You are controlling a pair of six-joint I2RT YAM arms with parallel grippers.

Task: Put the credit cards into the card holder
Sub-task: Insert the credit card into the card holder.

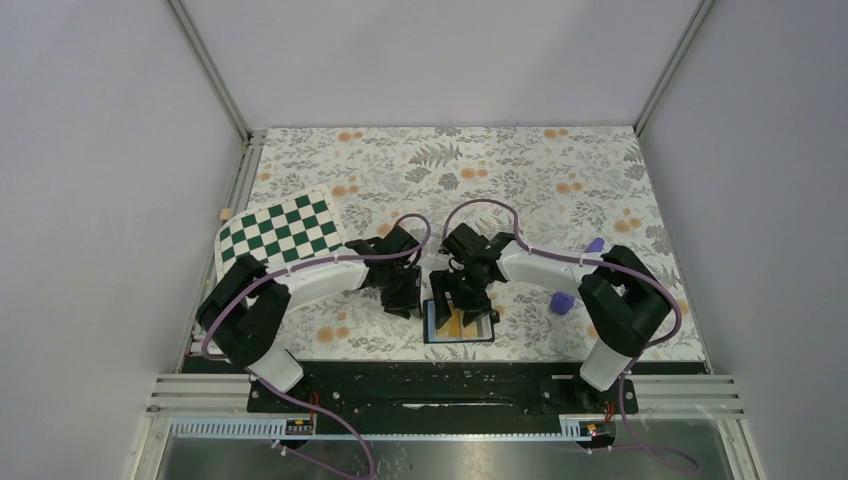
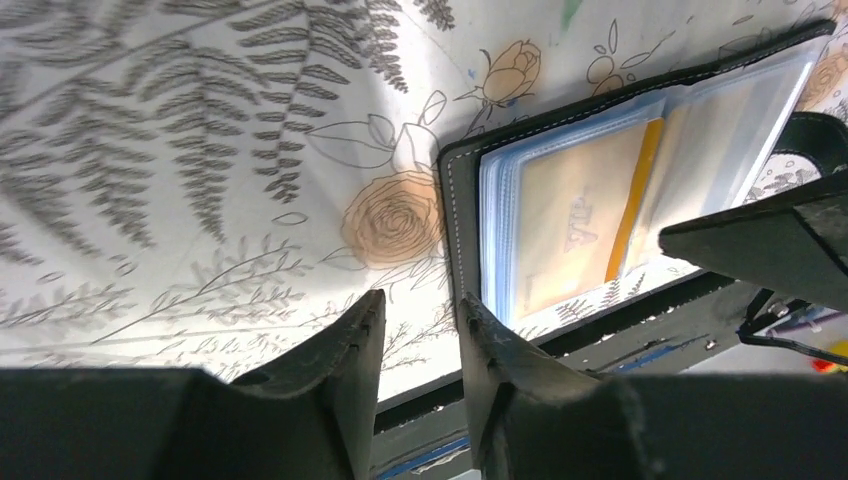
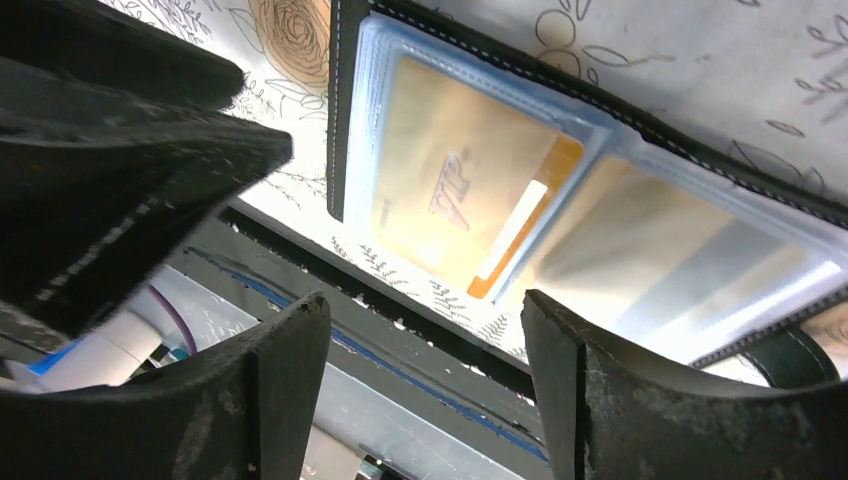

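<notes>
Card holder (image 1: 458, 322) lies open and flat, low in the centre of the top view, right at the near edge of the floral tablecloth (image 1: 520, 170). Both arms crowd over it. The left gripper (image 1: 403, 295) sits just off its left side and the right gripper (image 1: 470, 293) is directly above it.

From the left wrist, the left gripper (image 2: 420, 330) shows a narrow gap between its fingers (image 2: 350, 365), with tablecloth and the dark table edge behind. One fingertip is just beside the card holder's (image 2: 455, 230) black stitched edge; I can't tell if they touch.

Over on the right wrist, the right gripper (image 3: 422, 305) stands wide, fingers (image 3: 600, 390) well apart and empty. The card holder (image 3: 338, 120) fills the upper part of that frame. There's an orange-yellow credit card (image 3: 450, 190) with "VIP" lettering, tucked inside the clear pocket on the left leaf. The same credit card (image 2: 575, 225) shows through the sleeve in the left wrist view. The right leaf is washed out by glare, so I can't make out what it holds.

A purple cylinder (image 1: 562, 302) lies right of the holder, and a green-and-white checkerboard (image 1: 283, 232) sits at centre left.
</notes>
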